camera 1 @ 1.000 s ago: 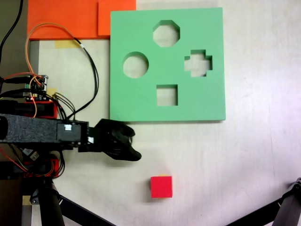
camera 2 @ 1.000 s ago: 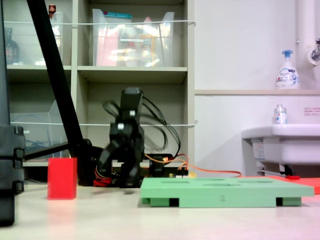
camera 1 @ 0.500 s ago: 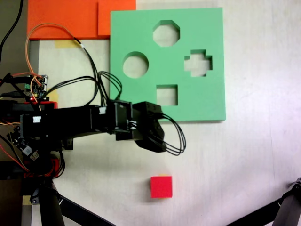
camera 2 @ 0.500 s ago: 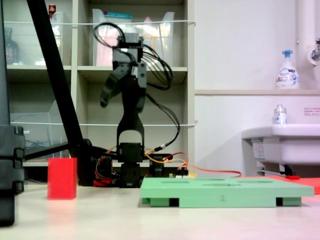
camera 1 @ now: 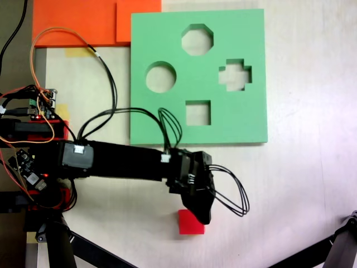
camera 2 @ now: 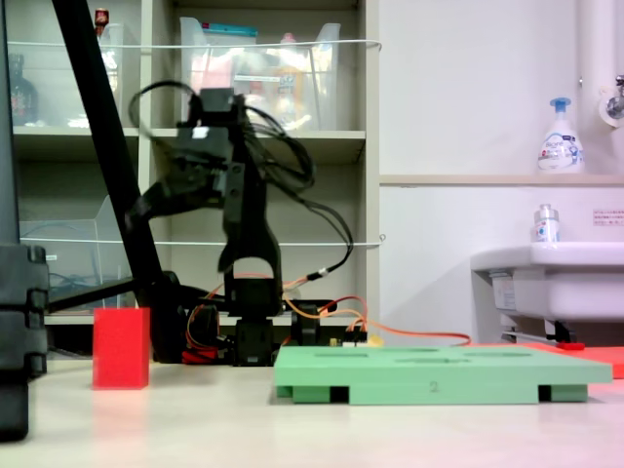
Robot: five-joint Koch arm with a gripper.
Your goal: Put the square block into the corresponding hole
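The square block [camera 1: 188, 225] is a small red cube on the pale table, below the green foam board [camera 1: 167, 33] in the first exterior view. The hole [camera 1: 198, 113], a square cutout, lies in the board's lower middle. My gripper [camera 1: 201, 215] reaches out from the first exterior view's left, and its dark tip overlaps the block's upper right corner. In the second exterior view the block [camera 2: 121, 348] stands at the left, and the gripper [camera 2: 142, 206] hangs well above it, pointing down-left. Its jaws are blurred and read as one dark mass.
Round [camera 1: 160, 77], octagonal [camera 1: 197, 39] and cross-shaped [camera 1: 235, 75] cutouts share the board. Orange foam sheets [camera 1: 78, 22] lie at the top left. Black cables [camera 1: 228, 192] loop from the wrist. Tripod legs [camera 1: 83, 245] cross the lower corners. A sink [camera 2: 546, 283] is at the second exterior view's right.
The arm rose from a folded, low pose, stretched out, then swung down the first exterior view until the gripper came over the red block. The block and the board have not moved.
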